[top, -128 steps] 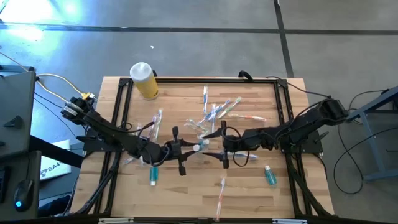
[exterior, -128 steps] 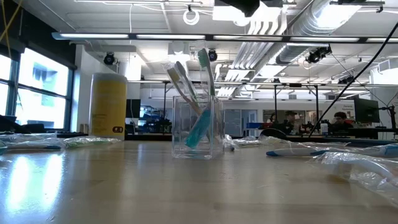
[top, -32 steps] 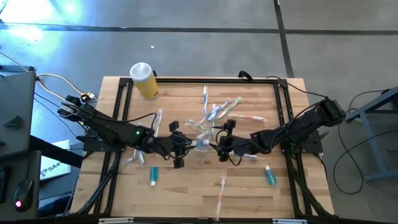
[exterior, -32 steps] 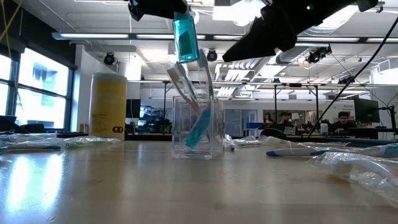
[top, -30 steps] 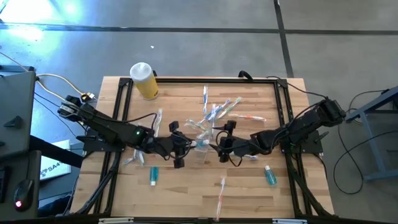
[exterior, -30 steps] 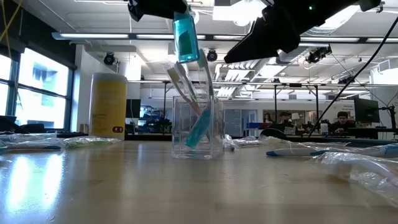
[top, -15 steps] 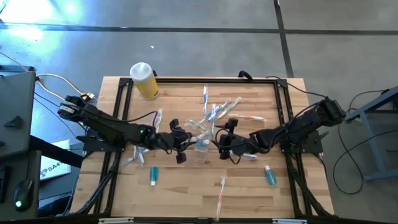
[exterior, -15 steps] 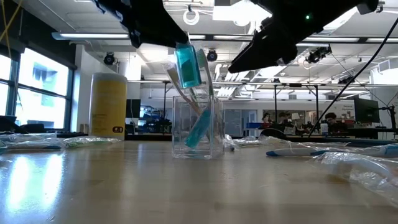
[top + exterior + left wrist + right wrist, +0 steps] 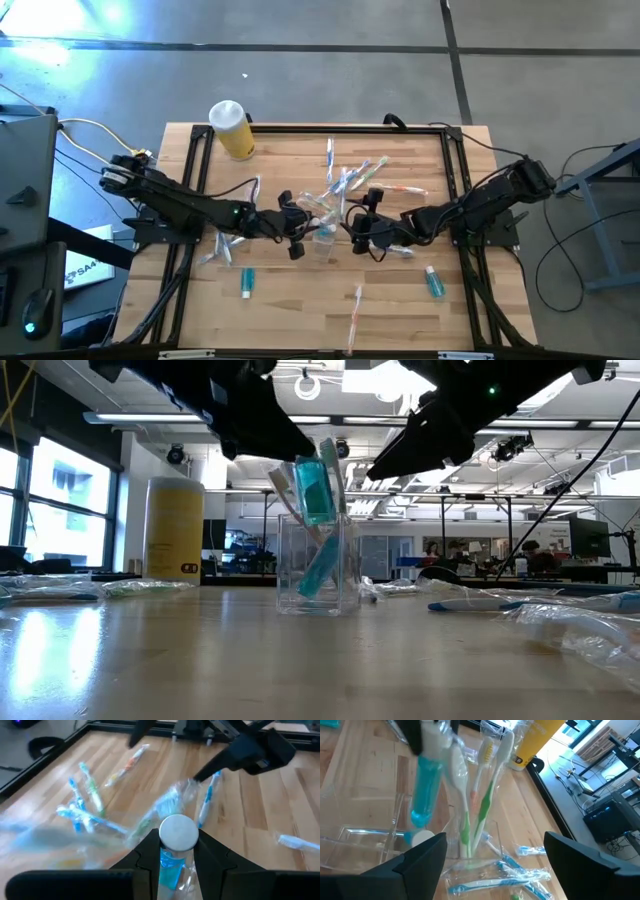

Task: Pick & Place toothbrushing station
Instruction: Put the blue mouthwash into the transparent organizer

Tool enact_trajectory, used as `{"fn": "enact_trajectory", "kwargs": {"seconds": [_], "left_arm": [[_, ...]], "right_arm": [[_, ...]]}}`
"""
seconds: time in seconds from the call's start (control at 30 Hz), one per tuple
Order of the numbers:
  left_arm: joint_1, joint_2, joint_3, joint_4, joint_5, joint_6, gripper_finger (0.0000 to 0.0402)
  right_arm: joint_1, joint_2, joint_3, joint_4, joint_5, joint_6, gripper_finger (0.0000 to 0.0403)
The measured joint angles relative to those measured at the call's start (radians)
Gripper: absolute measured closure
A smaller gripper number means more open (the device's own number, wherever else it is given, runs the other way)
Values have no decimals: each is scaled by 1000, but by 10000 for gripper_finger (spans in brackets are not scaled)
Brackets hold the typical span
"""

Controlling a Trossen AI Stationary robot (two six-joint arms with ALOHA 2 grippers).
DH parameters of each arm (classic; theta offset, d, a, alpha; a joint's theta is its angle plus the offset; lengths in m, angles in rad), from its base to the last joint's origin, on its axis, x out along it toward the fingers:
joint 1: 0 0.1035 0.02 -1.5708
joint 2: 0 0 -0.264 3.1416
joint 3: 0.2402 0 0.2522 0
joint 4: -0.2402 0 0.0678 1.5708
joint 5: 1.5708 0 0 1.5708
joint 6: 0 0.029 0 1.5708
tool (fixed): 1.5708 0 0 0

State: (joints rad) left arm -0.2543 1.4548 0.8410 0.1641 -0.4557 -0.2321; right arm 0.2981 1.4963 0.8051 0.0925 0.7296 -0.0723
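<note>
A teal tube is held over the clear cup by the left gripper, with the right gripper spread wide beside it.

The teal white-capped tube (image 9: 313, 490) is clamped between the narrowly set fingers of the left gripper (image 9: 297, 233) and is tilted at the mouth of the small clear plastic cup (image 9: 318, 565), its lower end just inside the rim. The cup is placed near the middle of the wooden table (image 9: 280, 310), and several toothbrushes (image 9: 479, 795) are stood in it. The right gripper (image 9: 362, 232) is held just beside the cup, fingers fully apart and nothing between them. Loose wrapped toothbrushes (image 9: 350, 180) are scattered behind the cup, two more teal tubes (image 9: 434, 283) are laid nearer the front edge, and a yellow bottle (image 9: 233, 130) is stood at the far left corner.
</note>
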Motion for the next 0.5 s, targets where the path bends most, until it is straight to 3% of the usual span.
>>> {"fn": "enact_trajectory", "kwargs": {"seconds": [0.3,0.5], "left_arm": [[51,21,-2,-4,-5,18,321],[87,35,2,-18,61,-10,321]], "right_arm": [[0,0,0,-7,-3,1,77],[0,0,0,-10,-3,0,77]]}}
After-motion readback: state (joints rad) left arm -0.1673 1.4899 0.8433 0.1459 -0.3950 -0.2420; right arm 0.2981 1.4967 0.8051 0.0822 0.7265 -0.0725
